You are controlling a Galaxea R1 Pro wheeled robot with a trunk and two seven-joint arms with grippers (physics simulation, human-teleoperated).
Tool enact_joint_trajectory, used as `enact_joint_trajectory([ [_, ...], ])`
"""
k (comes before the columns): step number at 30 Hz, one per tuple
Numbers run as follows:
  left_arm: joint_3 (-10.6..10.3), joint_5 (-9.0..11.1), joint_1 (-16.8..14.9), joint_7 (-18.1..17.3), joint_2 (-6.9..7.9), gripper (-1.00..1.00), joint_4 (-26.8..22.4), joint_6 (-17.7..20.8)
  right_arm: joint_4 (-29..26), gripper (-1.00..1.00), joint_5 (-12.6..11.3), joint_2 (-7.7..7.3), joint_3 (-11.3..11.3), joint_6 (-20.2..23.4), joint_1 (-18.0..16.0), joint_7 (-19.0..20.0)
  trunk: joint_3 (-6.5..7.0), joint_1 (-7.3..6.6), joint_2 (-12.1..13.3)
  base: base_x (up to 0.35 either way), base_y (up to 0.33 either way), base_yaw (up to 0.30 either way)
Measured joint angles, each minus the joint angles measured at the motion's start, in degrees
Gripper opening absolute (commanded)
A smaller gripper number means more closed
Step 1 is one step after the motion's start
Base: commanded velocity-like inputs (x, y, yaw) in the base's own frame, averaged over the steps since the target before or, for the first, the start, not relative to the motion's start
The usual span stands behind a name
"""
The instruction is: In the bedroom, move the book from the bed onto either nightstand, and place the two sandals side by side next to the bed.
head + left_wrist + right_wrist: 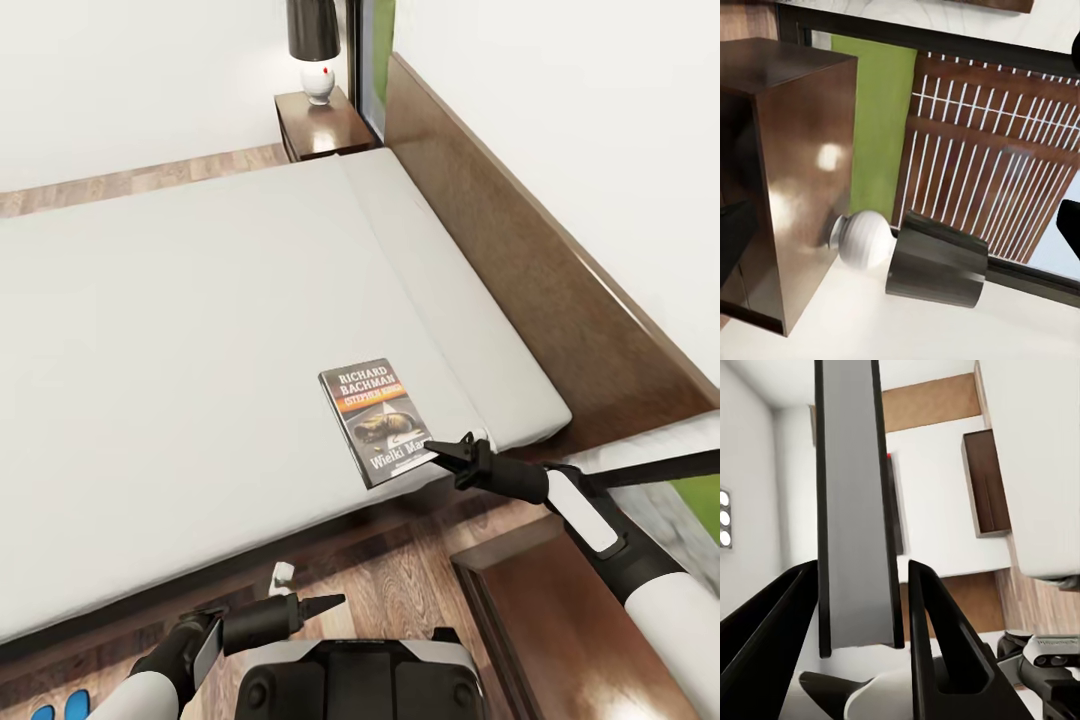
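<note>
The book (375, 420), dark with white "Richard Bachman" text and an orange band, is held up above the near edge of the bed's pale mattress (180, 330). One corner juts past that edge. My right gripper (436, 447) is shut on the book's near right corner. In the right wrist view the book (859, 510) stands edge-on as a grey slab between the two dark fingers (937, 637). My left gripper (335, 602) hangs open and empty over the floor below the bed edge. The toes of two blue sandals (60, 708) peek in at the bottom left. One nightstand (320, 125) stands beyond the bed, another (590, 640) by my right arm.
A lamp (315, 50) with a white base and dark shade sits on the far nightstand. In the left wrist view a nightstand (787, 172) and its lamp (866, 240) appear before a window with a slatted fence (997, 150). The dark headboard (530, 260) runs along the wall.
</note>
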Motion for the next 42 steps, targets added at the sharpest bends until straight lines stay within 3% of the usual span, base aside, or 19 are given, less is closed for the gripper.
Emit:
enact_joint_trajectory([
  [4, 0.1, 0.0, 0.0, -0.1, 0.13, 1.0, -0.3, 0.0, 0.5, -1.0, 0.3, -0.03, 0.0, 0.0, 0.0, -0.3, 0.37, 0.0, 0.0, 0.0, 0.0, 0.0],
  [7, 0.1, 0.0, 0.0, -0.3, 1.35, 1.0, -0.6, 0.0, 1.9, -1.0, 2.1, -0.36, -0.1, -0.3, 0.0, -0.3, 0.65, 0.0, 0.0, 0.0, 0.0, 0.0],
  [8, 0.3, -0.1, 0.0, -0.5, 2.42, 1.0, -0.8, 0.1, 5.9, -1.0, 4.0, -0.68, -0.2, 0.4, 0.1, -0.2, 0.75, -0.01, 0.0, 0.0, 0.0, 0.0],
  [9, 0.2, 0.0, 0.0, -0.5, 2.74, 1.0, -0.8, 0.1, 9.1, -1.0, 8.2, -0.75, 0.1, -1.4, 0.1, -0.1, 0.84, 0.01, 0.0, 0.0, 0.0, 0.0],
  [10, 0.1, 0.1, 0.0, -0.6, 3.18, 1.0, -0.8, 0.1, 12.7, -1.0, 8.9, -0.84, -0.2, -0.8, 0.1, -0.1, 0.93, 0.0, 0.0, 0.0, 0.0, 0.0],
  [12, 0.1, 0.1, 0.0, -0.6, 3.73, 1.0, -1.5, 0.1, 20.7, -1.0, 12.9, -0.9, -0.2, -1.8, 0.1, 0.0, 1.12, 0.0, 0.0, 0.0, 0.0, 0.0],
  [14, 0.1, 0.1, 0.0, -0.8, 4.1, 1.0, -2.9, 0.2, 25.0, -1.0, 13.0, -0.94, -0.5, -2.8, 0.1, 0.1, 1.31, 0.0, 0.0, 0.0, 0.0, 0.0],
  [15, 0.1, 0.1, 0.0, -0.9, 4.51, 1.0, -4.0, 0.2, 27.4, -1.0, 14.4, -0.97, -0.3, -5.1, 0.1, 0.1, 1.4, 0.0, 0.0, 0.0, 0.0, 0.0],
  [18, 0.2, 0.1, 0.0, -1.8, 5.99, 1.0, -5.8, 0.4, 32.3, -1.0, 14.8, -1.01, -0.3, -9.7, 0.1, 0.2, 1.68, 0.0, 0.0, 0.0, 0.0, 0.0],
  [23, 0.2, 0.1, 0.0, -7.9, 11.33, 1.0, -6.6, 1.4, 37.3, -1.0, 16.1, -1.02, -0.3, -12.8, 0.1, 0.2, 2.15, 0.0, 0.0, 0.0, 0.0, 0.0],
  [27, 0.1, -0.1, 0.0, -10.5, 14.95, 1.0, -6.4, 1.1, 39.8, -1.0, 22.0, -1.03, -0.1, -13.2, 0.2, 0.2, 2.52, 0.0, 0.0, 0.0, 0.0, 0.0],
  [30, 0.0, -0.1, 0.0, -10.5, 16.33, 1.0, -6.3, 1.0, 40.4, -1.0, 23.2, -1.02, -0.3, -13.0, 0.1, 0.2, 2.8, 0.0, 0.0, 0.0, 0.0, 0.0],
  [34, 0.0, -0.1, 0.0, -10.5, 16.75, 1.0, -6.2, 1.0, 40.6, -1.0, 23.8, -1.02, -0.4, -13.9, 0.2, 0.2, 3.18, 0.0, 0.0, 0.0, 0.0, 0.0],
  [42, -0.2, -0.2, 0.0, -10.5, 15.44, 1.0, -6.3, 0.9, 41.5, -1.0, 24.0, -1.03, -0.3, -14.9, 0.2, 0.2, 3.93, 0.0, 0.0, 0.0, 0.0, 0.0],
])
